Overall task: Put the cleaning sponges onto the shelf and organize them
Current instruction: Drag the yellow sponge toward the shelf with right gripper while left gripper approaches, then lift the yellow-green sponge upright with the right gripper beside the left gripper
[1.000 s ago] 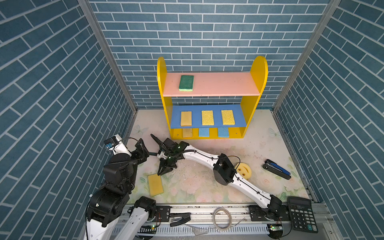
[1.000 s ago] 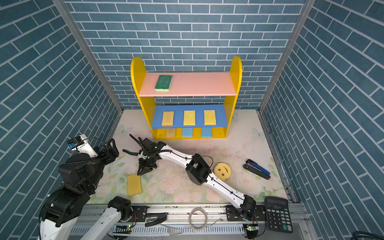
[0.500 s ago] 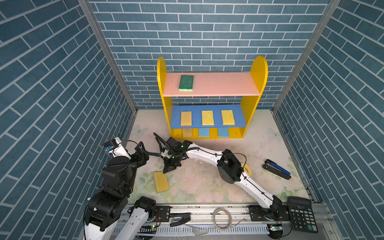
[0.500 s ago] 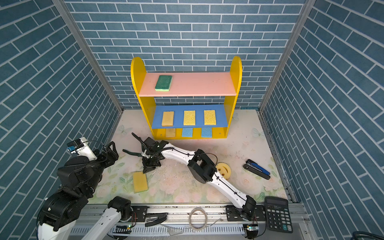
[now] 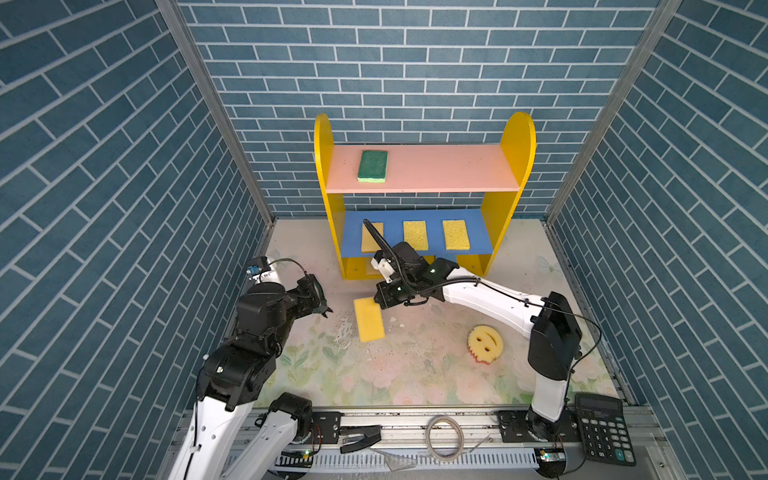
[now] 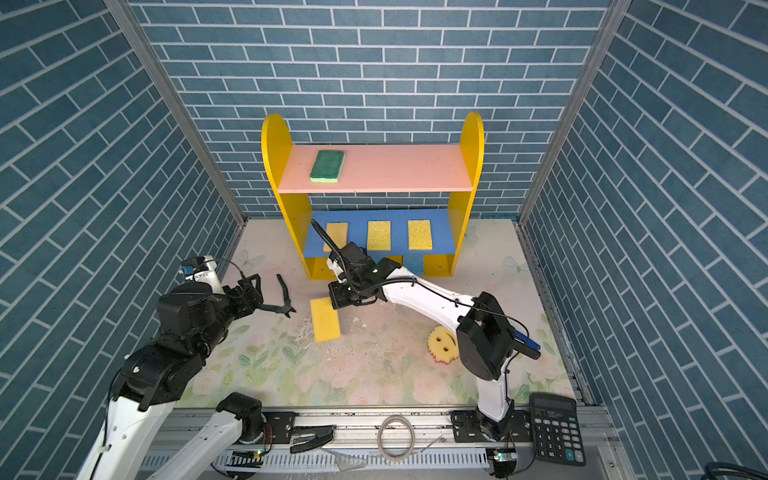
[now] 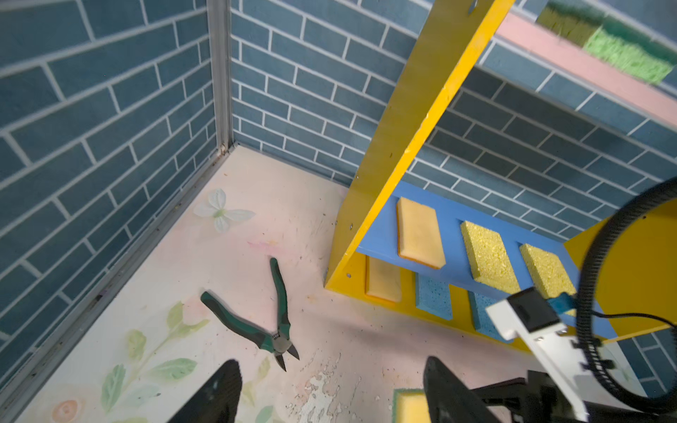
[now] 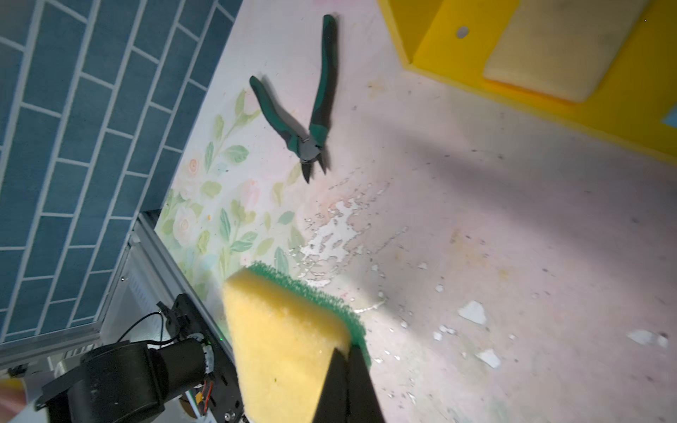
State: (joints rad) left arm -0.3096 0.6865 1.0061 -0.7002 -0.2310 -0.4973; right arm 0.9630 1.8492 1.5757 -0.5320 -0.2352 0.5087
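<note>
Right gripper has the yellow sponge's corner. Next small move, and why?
Probably lift the right gripper straight up: its jaws are shut on one corner of the yellow sponge, low over the table, while the pink top board with free room is higher.

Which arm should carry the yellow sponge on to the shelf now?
Right. The right gripper is shut on an edge of the yellow sponge, just in front of the shelf. The left gripper is open and empty, over by the pliers.
</note>
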